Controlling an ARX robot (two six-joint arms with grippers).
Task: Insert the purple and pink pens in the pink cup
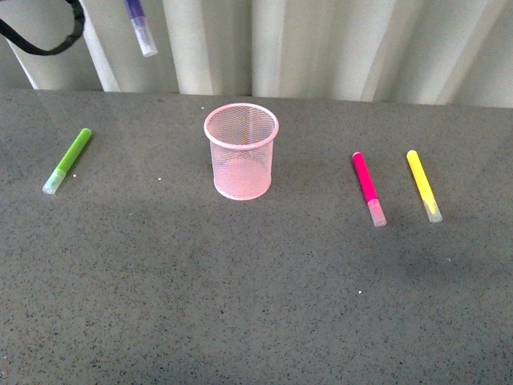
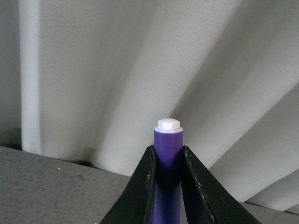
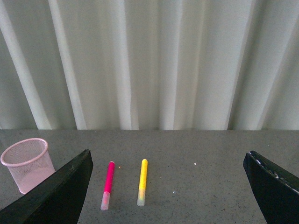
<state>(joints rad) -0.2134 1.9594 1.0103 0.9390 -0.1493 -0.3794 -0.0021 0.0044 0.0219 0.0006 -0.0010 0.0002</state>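
**Purple pen up in the left gripper, pink pen flat on the desk**

There are two task pens. The purple pen [image 1: 139, 26] hangs in the air over the far left corner of the desk [image 1: 256, 313], tilted, with its translucent cap pointing down. In the left wrist view the left gripper [image 2: 168, 150] is clamped on the pen's dark purple barrel, one black finger on each side, and a white end plug shows beyond the fingertips. The pink pen [image 1: 368, 188] lies flat toward the right edge, magenta barrel away from the robot and clear cap toward the near edge.

There is one pink cup [image 1: 241, 152]. It stands upright near the far edge, a little left of the middle. It is round wire mesh with a solid rim, slightly narrower at the base, and no pen shows inside it.

Two other markers lie flat. A yellow marker [image 1: 423, 186] is just beside the pink pen on its right and nearly parallel to it, apart from it. A green marker [image 1: 67, 160] lies at a slant near the left edge, well apart from the cup. That makes four markers in all.

The desk is dark grey with fine speckles. A pale pleated curtain [image 1: 361, 48] hangs behind its far edge.

The right gripper [image 3: 168, 156] is spread wide and holds nothing, with the pink pen and yellow marker showing between its fingers.
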